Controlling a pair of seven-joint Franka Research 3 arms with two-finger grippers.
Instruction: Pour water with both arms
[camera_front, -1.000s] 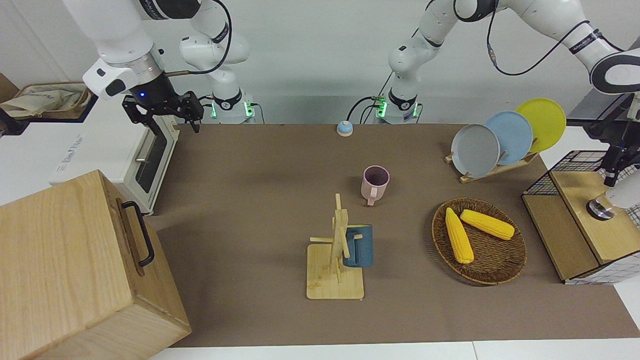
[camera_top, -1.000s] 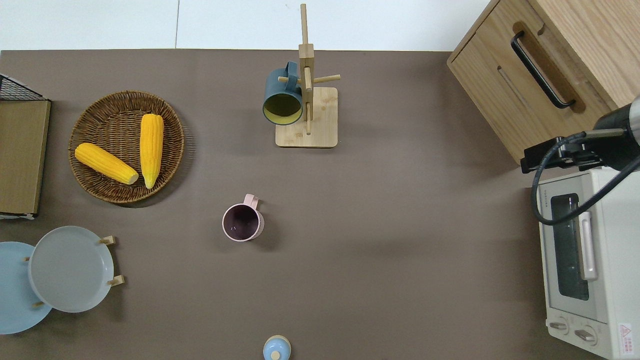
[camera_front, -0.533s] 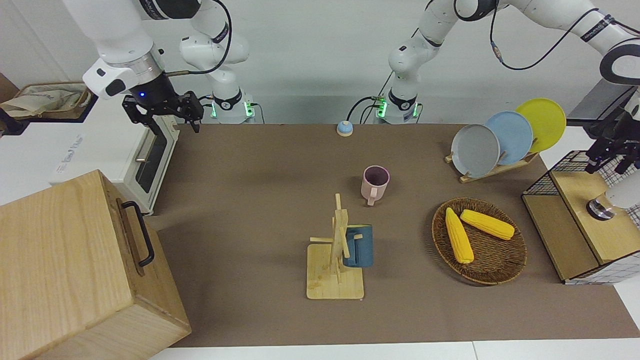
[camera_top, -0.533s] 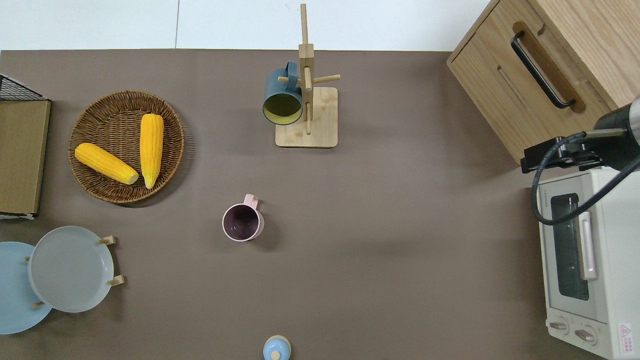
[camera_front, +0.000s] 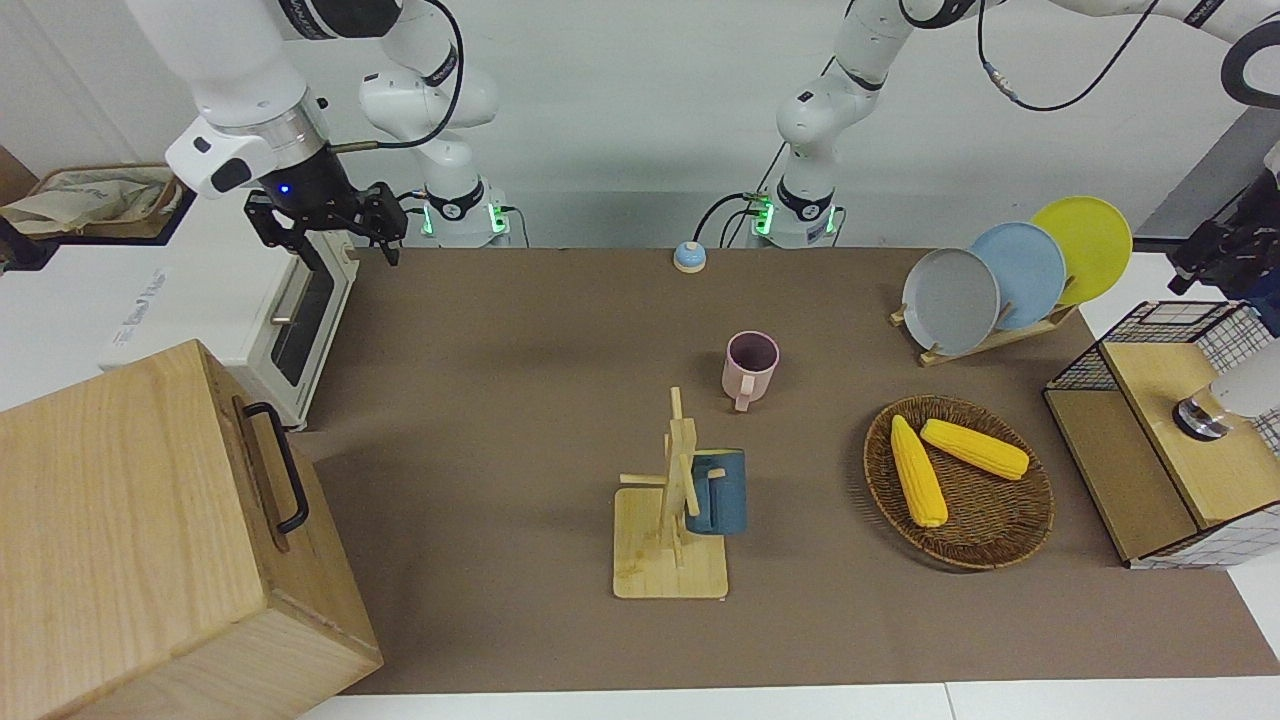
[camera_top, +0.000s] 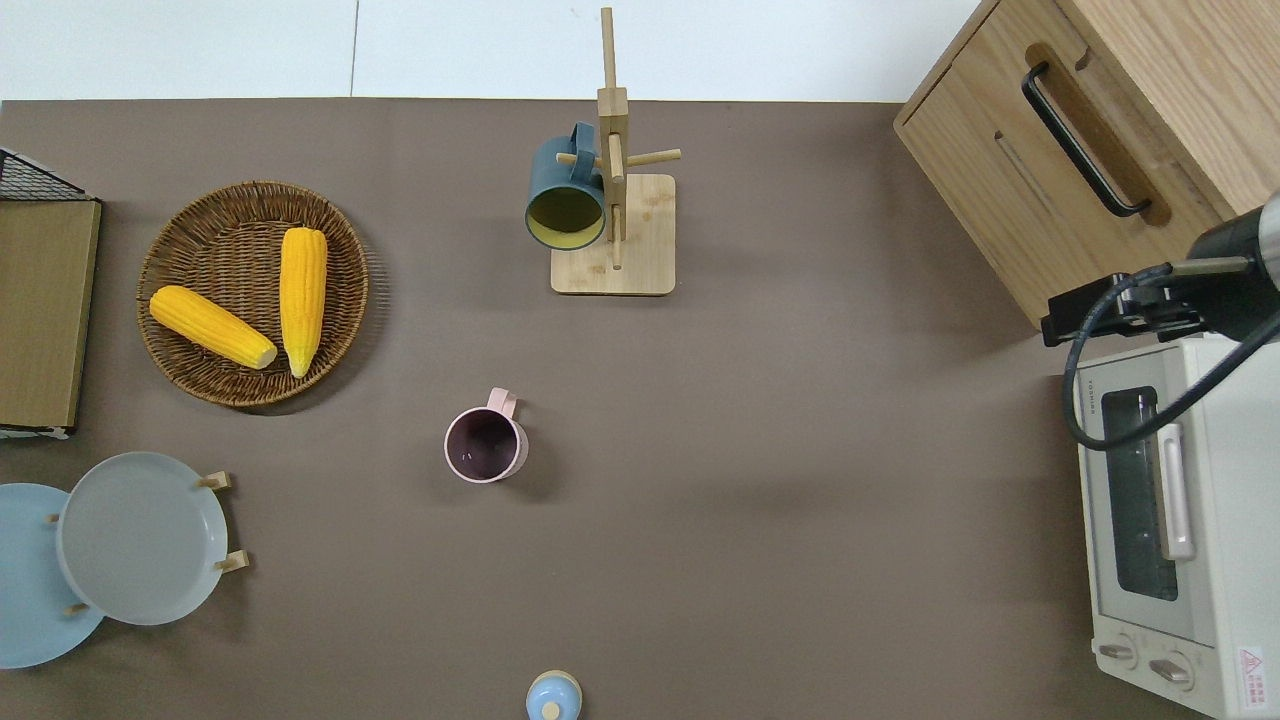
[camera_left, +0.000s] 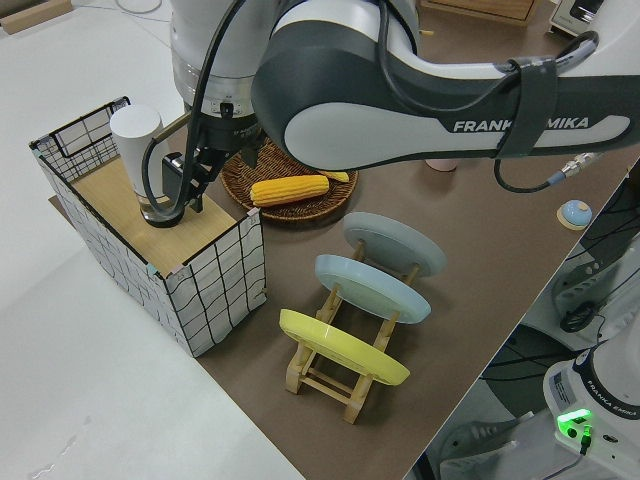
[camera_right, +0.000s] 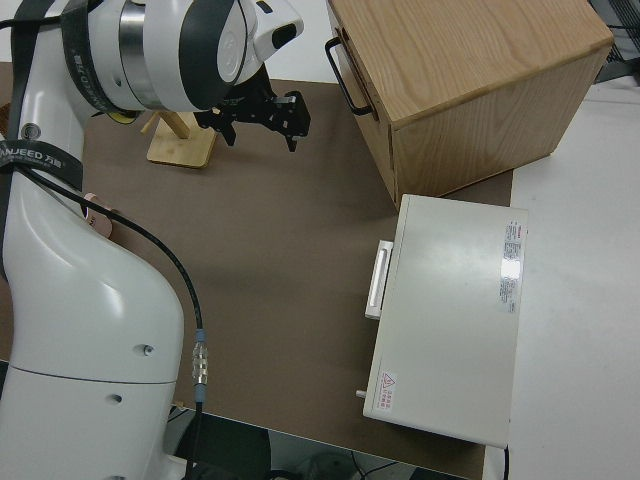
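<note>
You get a front cam facing the robots, an overhead looking straight down, plus two closer side cams; front and overhead share the mug (camera_front: 749, 366) (camera_top: 485, 445).

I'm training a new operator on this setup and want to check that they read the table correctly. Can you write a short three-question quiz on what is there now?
1. True or false: the right gripper is shut on the blue mug.
2. How many corn cobs lie in the wicker basket? A) one B) two C) three
3. Fill in: the pink mug stands ____ to the robots than the mug rack.

Key
1. False: the right gripper is open and holds nothing; the blue mug hangs on the mug rack.
2. B
3. nearer
</note>
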